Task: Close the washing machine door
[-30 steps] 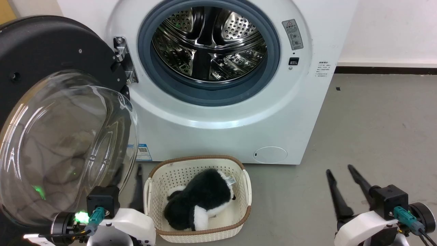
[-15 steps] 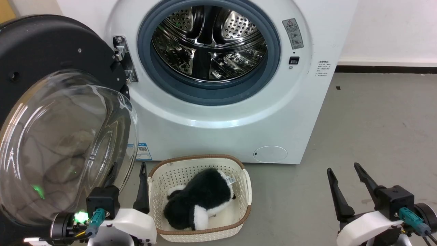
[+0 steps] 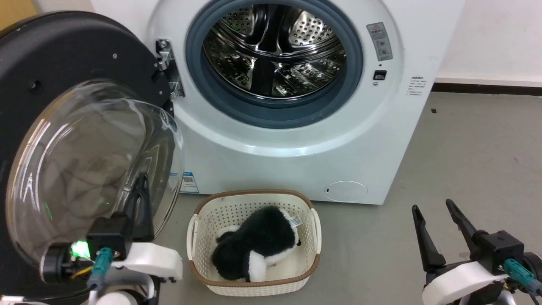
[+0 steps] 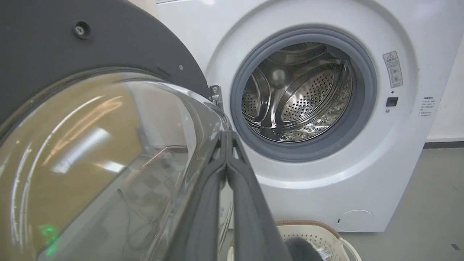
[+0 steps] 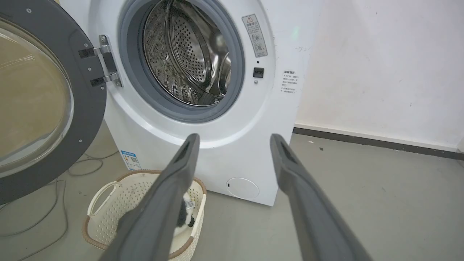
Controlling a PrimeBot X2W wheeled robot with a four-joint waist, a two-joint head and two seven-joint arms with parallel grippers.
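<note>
Left gripper (image 4: 226, 136), fingers pressed together, beside the bulging glass (image 3: 84, 161) of the large round glossy black door (image 3: 63, 51), swung wide open left of the big white washing machine (image 3: 296, 161). Right gripper (image 3: 432, 205) spread wide. Risk: skidding off curved glass mid-push.

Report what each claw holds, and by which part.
Nothing is held. The left claw is shut empty beside the glass bowl of the washing machine door; the right claw hangs open.
</note>
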